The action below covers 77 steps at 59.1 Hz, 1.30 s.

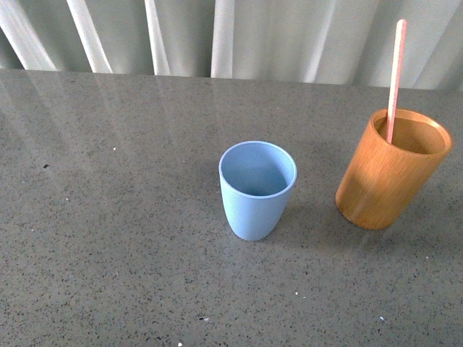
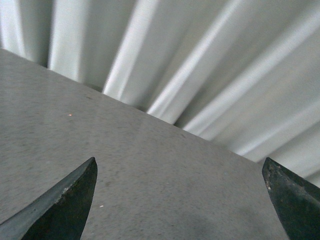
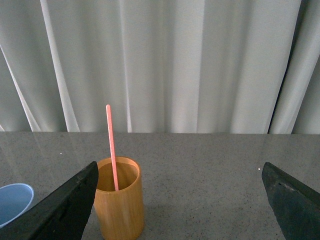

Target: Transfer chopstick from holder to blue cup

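Note:
A pale pink chopstick stands upright in the orange-brown wooden holder at the right of the grey table. The light blue cup stands empty in the middle, left of the holder. Neither gripper shows in the front view. In the right wrist view the open right gripper faces the holder and its chopstick, which stand by one finger; the cup's rim shows at the edge. The left gripper is open over bare tabletop, with none of the task's things in its view.
The grey speckled tabletop spreads round the cups. A white pleated curtain hangs along the table's far edge, close behind the holder.

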Tool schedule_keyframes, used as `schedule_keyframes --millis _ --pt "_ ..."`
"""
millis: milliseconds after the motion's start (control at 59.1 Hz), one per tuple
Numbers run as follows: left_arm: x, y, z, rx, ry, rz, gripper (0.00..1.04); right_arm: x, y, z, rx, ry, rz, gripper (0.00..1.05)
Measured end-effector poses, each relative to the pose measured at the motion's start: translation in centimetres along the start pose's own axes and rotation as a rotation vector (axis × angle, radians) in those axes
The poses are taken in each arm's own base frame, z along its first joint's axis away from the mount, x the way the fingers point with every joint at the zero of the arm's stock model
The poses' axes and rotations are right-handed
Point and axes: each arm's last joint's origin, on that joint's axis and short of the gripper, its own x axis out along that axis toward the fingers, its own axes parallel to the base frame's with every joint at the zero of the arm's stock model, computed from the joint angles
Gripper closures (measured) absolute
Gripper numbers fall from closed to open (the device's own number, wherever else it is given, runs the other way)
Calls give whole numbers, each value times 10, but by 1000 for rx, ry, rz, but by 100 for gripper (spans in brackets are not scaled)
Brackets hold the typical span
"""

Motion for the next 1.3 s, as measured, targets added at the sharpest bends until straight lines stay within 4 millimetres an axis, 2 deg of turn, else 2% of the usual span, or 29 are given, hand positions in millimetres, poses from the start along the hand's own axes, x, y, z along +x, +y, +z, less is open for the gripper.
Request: schedule_keyframes --millis 51,118,152,237,338,677,1049,1302 --pt "-7 2 -3 -3 -5 -11 7 0 0 0 0 0 1 10" --pt "-7 1 -5 -2 3 -19 7 0 0 0 0 0 4 10" --pt "-6 3 -8 37 -12 -7 10 0 0 0 0 0 3 10" --pt "-13 8 -15 204 -119 -15 26 0 0 0 0 0 -1 10" --pt "-22 17 -16 329 -152 -14 44 0 0 0 0 0 1 10" --pt "-44 27 -33 404 -155 2 101 0 0 0 0 0 1 10" --pt "-60 32 -46 414 -168 0 101 0 0 0 0 0 1 10" --pt "-69 31 -46 415 -181 -3 101 0 0 0 0 0 1 10"
